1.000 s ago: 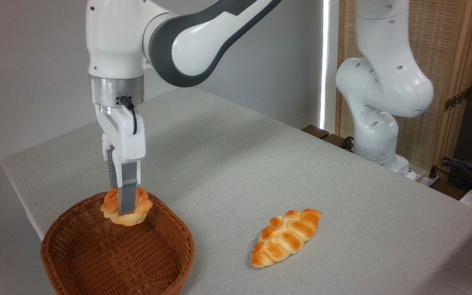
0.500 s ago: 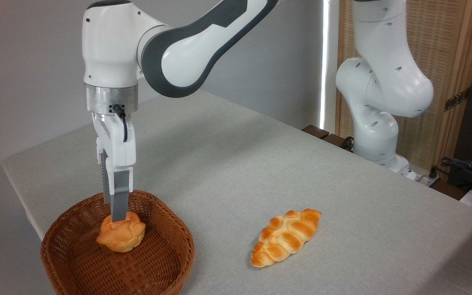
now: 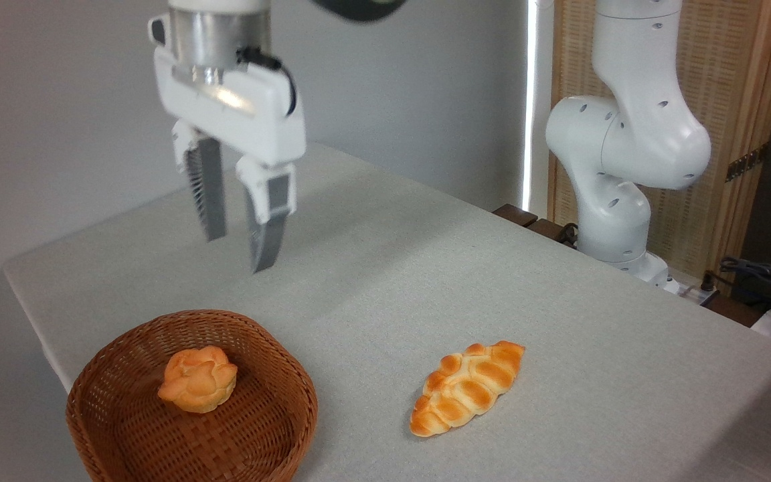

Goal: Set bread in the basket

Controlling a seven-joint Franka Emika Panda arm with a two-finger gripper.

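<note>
- Bun (image 3: pixel 197 380) lies inside the basket (image 3: pixel 278 375), on the woven floor toward the far-left part, upright with its knotted top up, touching nothing but the basket.
- Gripper (image 3: pixel 239 251) hangs high above the table (image 3: pixel 559 321), well clear of the basket and a little behind and right of it; its jaws stand parted with an empty gap between them, holding nothing.
- Judging from this, the placing looks done; what remains is to draw the arm clear.
- To do that well: lift straight and away from the basket, not across it, so the fingers cannot catch the rim and drag or tip it.
- Jaws may as well stay parted; closing them gains nothing here.
- Basket sits near the front-left corner of the table, so a nudge toward that edge could be costly; any sideways travel is better made toward the middle or back.
- Loaf (image 3: pixel 466 388), longer and braided, lies on the table to the right of the basket, well apart from it and from the gripper. It is not in the way of a lift, and only a low sweep to the right would meet it.
- Arm base (image 3: pixel 616 201) stands at the far right edge, with a slatted screen (image 3: pixel 733 100) behind it and cables (image 3: pixel 760 274) beyond the table's corner; all are far from the gripper.
- Rest of the table's surface between gripper and base shows nothing that would block a retreat.
</note>
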